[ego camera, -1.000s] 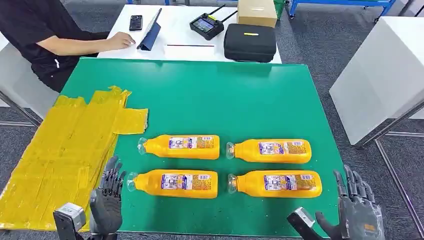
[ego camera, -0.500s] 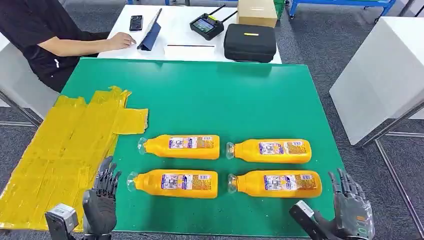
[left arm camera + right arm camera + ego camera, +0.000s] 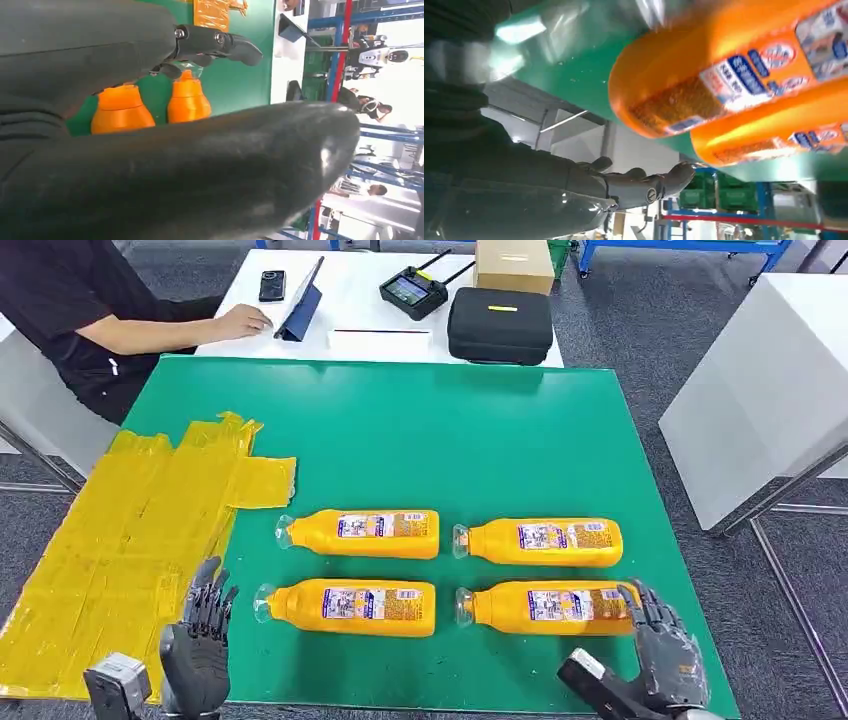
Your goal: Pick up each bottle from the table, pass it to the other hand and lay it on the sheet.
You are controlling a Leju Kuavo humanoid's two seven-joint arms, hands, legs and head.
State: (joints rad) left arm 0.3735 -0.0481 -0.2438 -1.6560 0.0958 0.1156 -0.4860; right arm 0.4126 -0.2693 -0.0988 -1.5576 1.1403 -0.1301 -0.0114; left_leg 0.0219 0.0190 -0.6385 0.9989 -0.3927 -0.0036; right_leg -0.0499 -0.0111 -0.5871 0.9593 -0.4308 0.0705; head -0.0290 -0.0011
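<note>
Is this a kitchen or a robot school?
More like a robot test lab, probably. The bottles lie in neat rows on a green mat, a person sits at a desk with a remote controller, and blue racks stand behind.

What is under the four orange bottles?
The green table mat lies under the bottles. They rest straight on it. What is beneath the mat is covered.
</note>
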